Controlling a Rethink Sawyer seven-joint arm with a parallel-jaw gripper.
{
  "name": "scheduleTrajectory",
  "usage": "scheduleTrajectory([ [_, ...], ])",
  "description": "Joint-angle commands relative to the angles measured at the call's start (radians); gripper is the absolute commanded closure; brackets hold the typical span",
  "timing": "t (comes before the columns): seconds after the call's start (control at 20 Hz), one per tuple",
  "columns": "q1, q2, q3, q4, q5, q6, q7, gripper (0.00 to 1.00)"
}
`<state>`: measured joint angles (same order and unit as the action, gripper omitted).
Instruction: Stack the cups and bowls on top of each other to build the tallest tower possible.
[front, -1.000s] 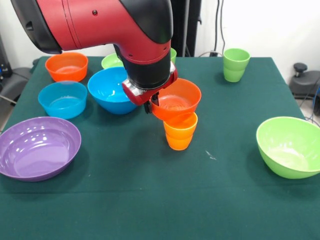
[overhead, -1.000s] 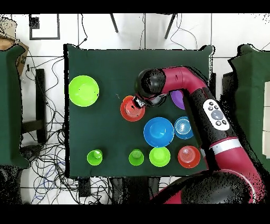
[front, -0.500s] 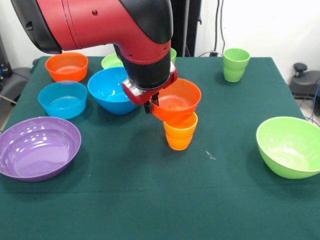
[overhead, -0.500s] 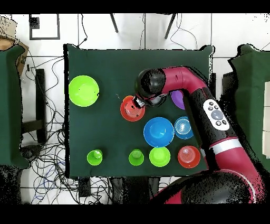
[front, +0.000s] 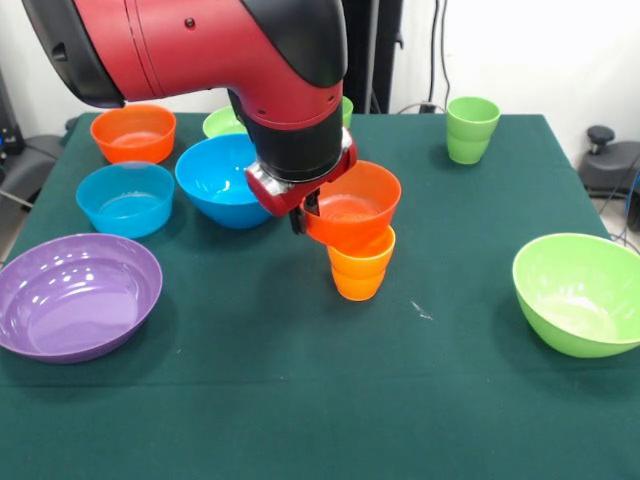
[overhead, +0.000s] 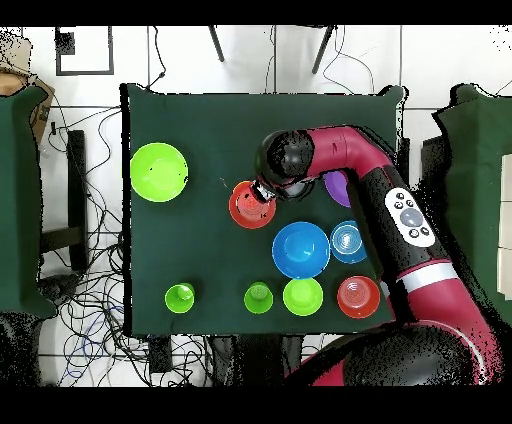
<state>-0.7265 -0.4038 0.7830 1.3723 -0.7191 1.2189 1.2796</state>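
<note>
Two cameras, one tabletop

One camera sits low and close across the green tabletop (front: 300, 400), facing the red arm (front: 200, 50). The other looks straight down from high above. Both see the same tabletop (overhead: 200, 130), turned half round.

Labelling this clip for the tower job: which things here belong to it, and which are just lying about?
Job:
orange bowl in gripper
orange cup
blue bowls
purple bowl
green bowls
green cups
far orange bowl

Lying about:
floor cables

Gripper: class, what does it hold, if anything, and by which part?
The gripper holds the orange bowl by its rim, on the side towards the blue bowl. The bowl sits on the orange cup.
</note>
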Motion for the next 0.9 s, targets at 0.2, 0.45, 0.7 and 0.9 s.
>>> scheduleTrajectory([
  [0.2,0.042,0.013,-0.047,0.034,-0.021,-0.071,-0.059,1.0],
  [0.45,0.048,0.018,-0.05,0.031,-0.025,-0.073,-0.056,1.0],
  [0.7,0.053,0.021,-0.052,0.024,-0.027,-0.072,-0.054,1.0],
  [0.9,0.059,0.026,-0.054,0.016,-0.027,-0.071,-0.048,1.0],
])
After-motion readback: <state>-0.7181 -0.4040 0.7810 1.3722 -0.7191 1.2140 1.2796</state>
